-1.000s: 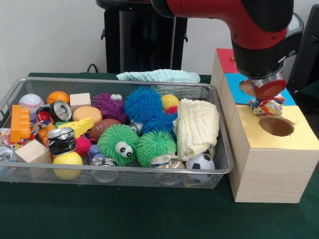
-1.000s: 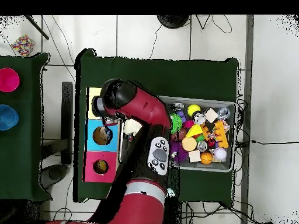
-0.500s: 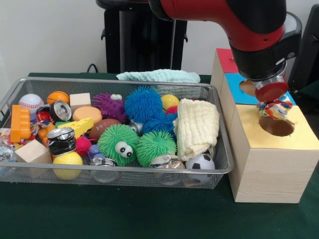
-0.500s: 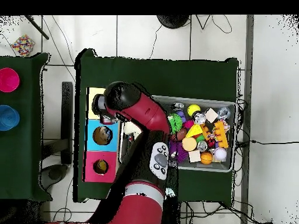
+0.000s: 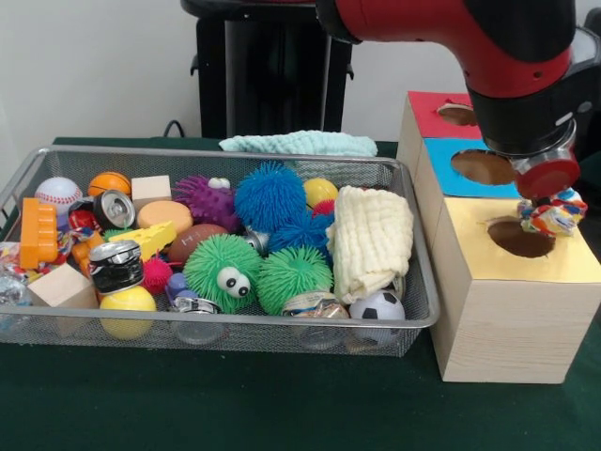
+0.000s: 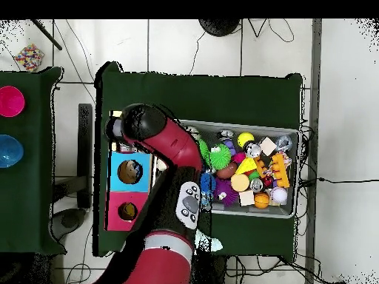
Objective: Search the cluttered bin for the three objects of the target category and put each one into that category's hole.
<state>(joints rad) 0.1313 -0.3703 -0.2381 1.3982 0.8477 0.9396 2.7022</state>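
While I am watching the front view, the wire bin (image 5: 19,183) is sitting nearest me, crowded with a soccer ball (image 5: 377,305), green spiky balls (image 5: 222,272) and a folded cream cloth (image 5: 373,240). Beside it, the wooden box (image 5: 498,319) is showing its yellow-topped hole (image 5: 519,238). Just past that hole's edge, my gripper (image 5: 552,209) is clamping a multicoloured rope toy (image 5: 554,214) (knotted, hanging beneath the red disc), hovering above the yellow panel.

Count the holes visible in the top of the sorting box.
3: red panel hole farthest back, blue panel hole in the middle, yellow panel hole nearest, beneath the rope toy. None seems hidden.
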